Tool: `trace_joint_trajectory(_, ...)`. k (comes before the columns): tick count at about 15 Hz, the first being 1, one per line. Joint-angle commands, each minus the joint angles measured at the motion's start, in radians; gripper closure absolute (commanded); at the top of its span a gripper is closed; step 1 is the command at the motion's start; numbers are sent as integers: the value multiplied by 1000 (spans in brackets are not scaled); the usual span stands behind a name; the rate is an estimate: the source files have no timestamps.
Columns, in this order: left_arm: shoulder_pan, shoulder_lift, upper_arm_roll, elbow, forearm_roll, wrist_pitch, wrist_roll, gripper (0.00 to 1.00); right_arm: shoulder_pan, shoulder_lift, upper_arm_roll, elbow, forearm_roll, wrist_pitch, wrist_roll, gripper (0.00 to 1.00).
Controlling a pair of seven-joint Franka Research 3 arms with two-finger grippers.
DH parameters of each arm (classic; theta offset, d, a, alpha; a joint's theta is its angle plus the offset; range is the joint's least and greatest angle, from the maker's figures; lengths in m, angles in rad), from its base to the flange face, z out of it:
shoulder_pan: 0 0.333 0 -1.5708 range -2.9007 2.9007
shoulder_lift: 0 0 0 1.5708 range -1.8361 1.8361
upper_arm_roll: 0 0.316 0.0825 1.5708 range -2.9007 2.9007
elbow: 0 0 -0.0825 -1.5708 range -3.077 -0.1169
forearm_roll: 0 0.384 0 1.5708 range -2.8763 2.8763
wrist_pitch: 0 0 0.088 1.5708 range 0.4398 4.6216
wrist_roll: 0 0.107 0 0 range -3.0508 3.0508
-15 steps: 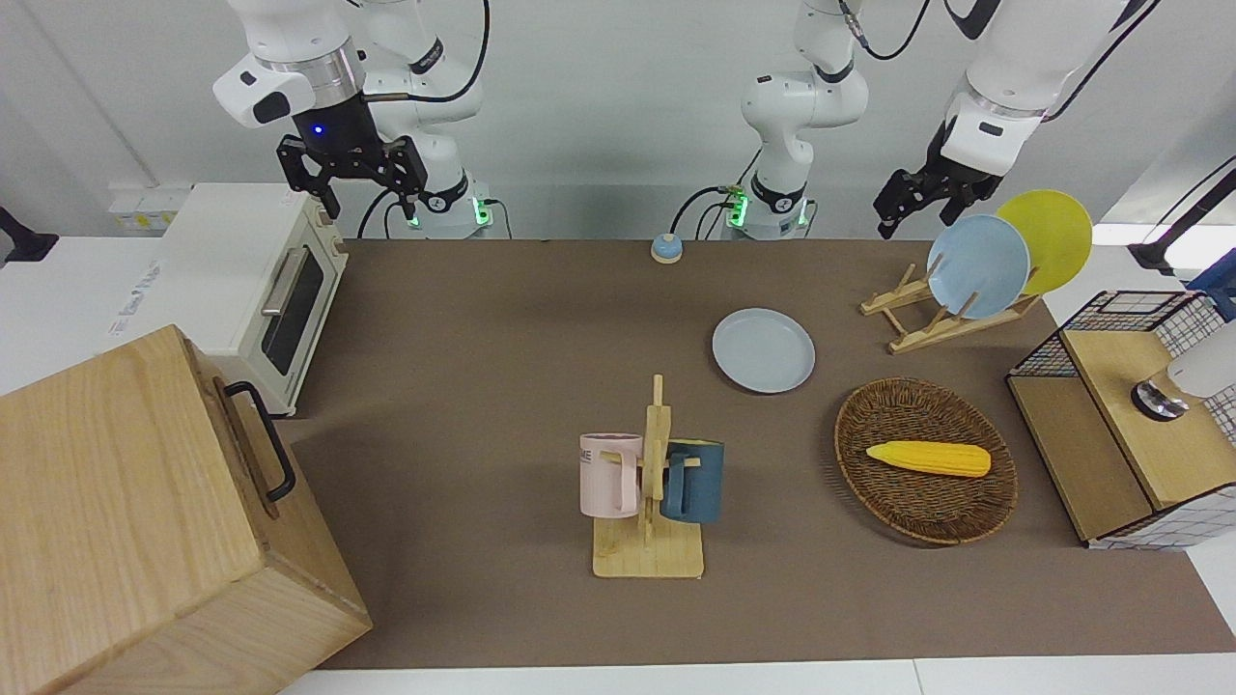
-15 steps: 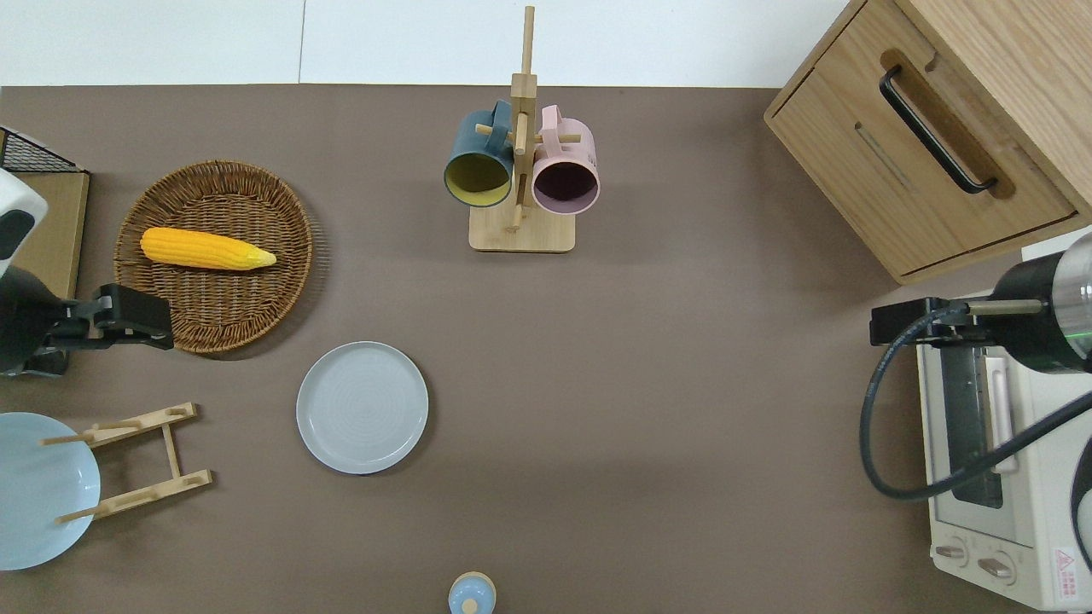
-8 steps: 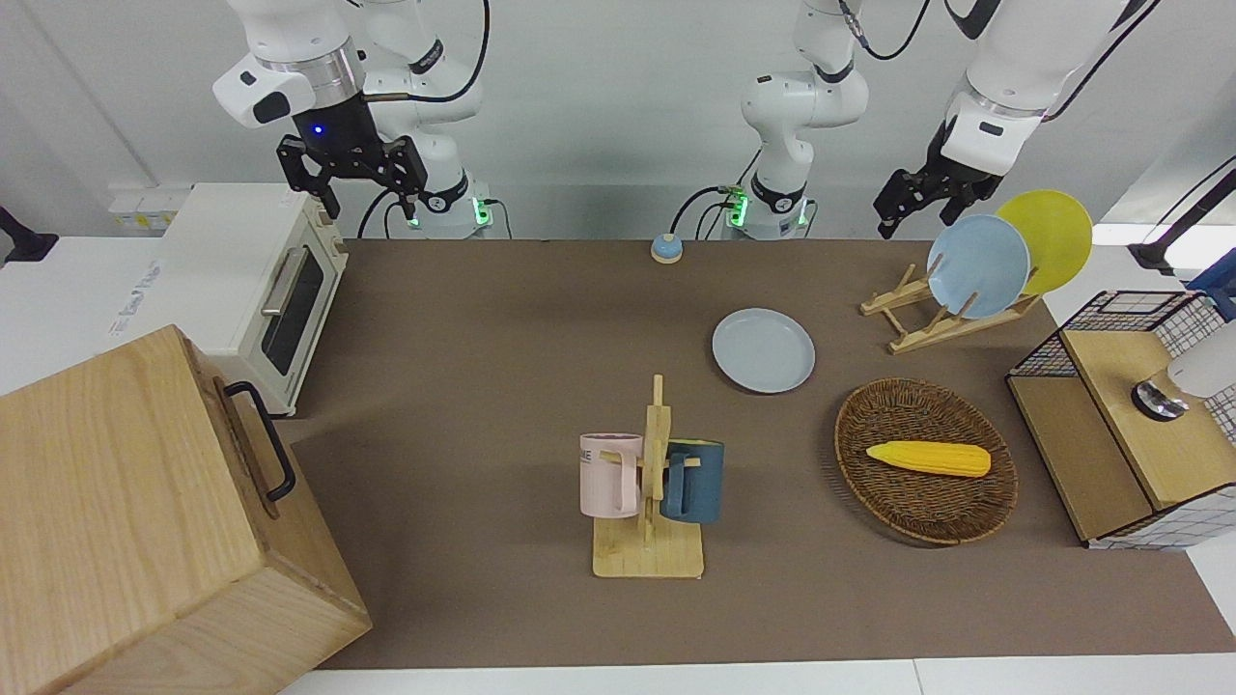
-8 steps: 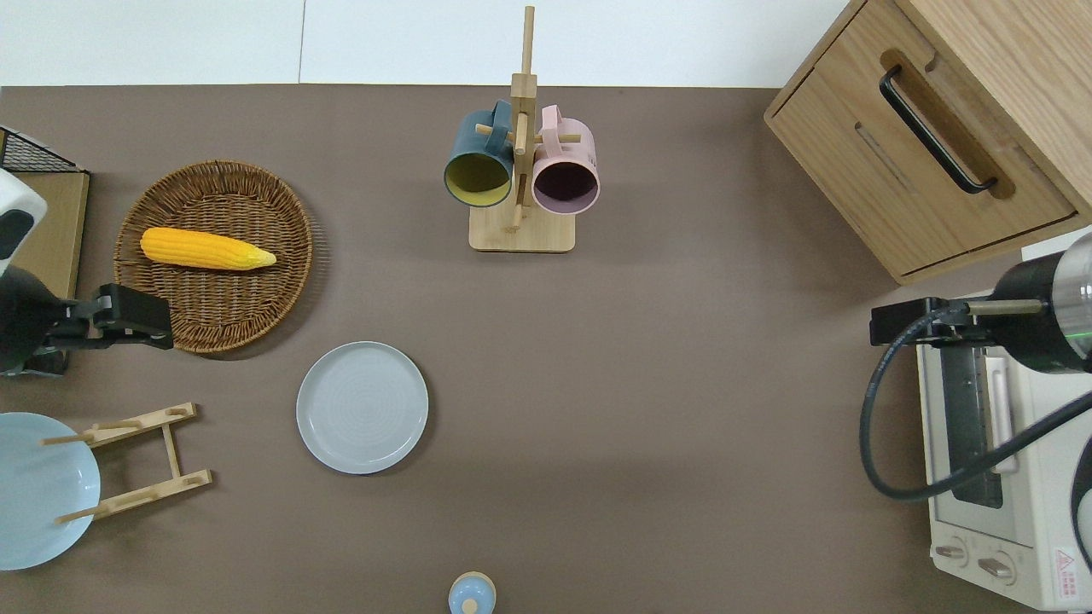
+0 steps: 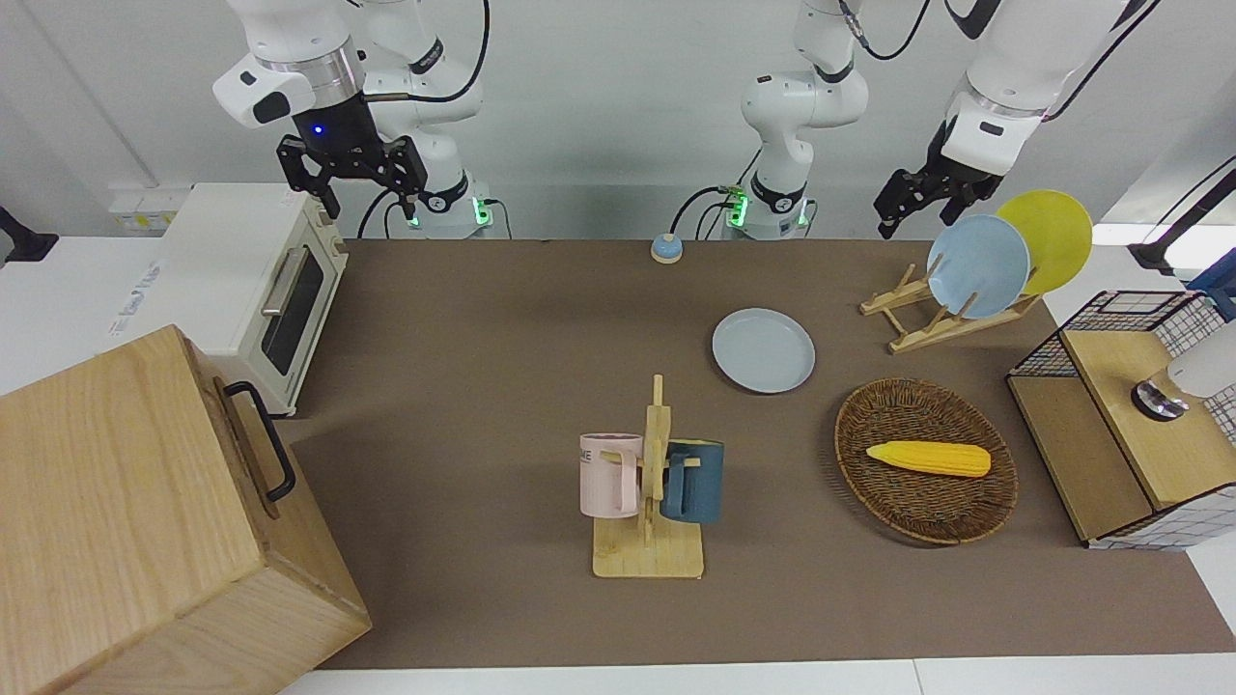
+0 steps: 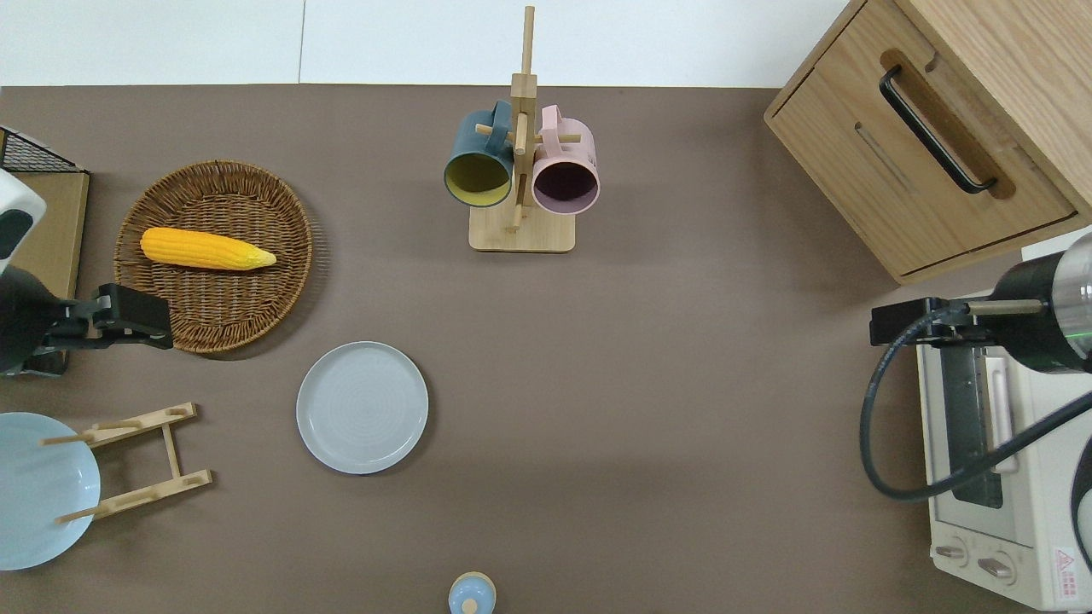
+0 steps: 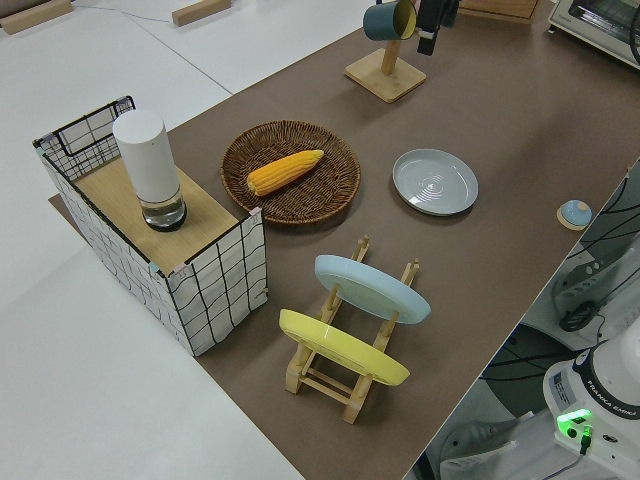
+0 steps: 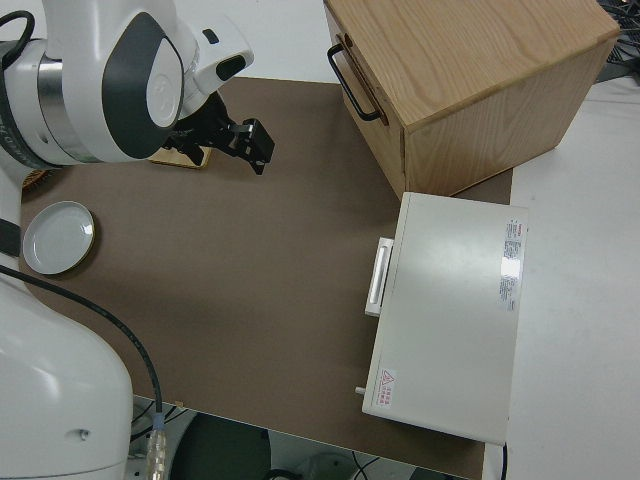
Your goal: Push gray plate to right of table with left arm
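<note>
The gray plate (image 5: 764, 349) lies flat on the brown worktop (image 5: 483, 328), toward the left arm's end and apart from everything around it. Nothing touches it. Farther from the robots than the plate, and nearer that same end, sits a round wicker basket (image 5: 975, 507) with an ear of corn (image 5: 929, 458) lying in it. Beside the plate toward the left arm's end stands a wooden plate rack (image 5: 908, 323) that holds a sky-blue plate (image 5: 977, 265) and a yellow plate (image 5: 1053, 236), both on edge. A wooden mug stand (image 5: 649, 555) stands farther from the robots than the plate, more toward the middle of the worktop, with a pink mug (image 5: 608, 475) and a dark blue mug (image 5: 693, 481) hung on it.

The left hand (image 6: 136, 317) is up in the air over the edge of the wicker basket, well apart from the gray plate; whether its fingers are apart or together I cannot tell. The right arm (image 5: 290, 68) is parked, its hand (image 5: 365, 201) with fingers spread apart.
</note>
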Motion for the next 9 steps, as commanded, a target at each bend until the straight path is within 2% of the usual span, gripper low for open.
trace_joint_trajectory(1, 17, -14, -23, 1, -9, 19, -3, 9, 6, 6, -5, 10, 0, -11, -2, 5)
trace_joint_trajectory(5, 19, -34, -20, -74, -18, 59, 7, 9, 6, 6, -5, 10, 0, -11, -2, 5)
trace_joint_trajectory(9, 30, -42, -10, -194, -39, 168, 8, 9, 6, 6, -5, 10, 0, -11, -2, 5)
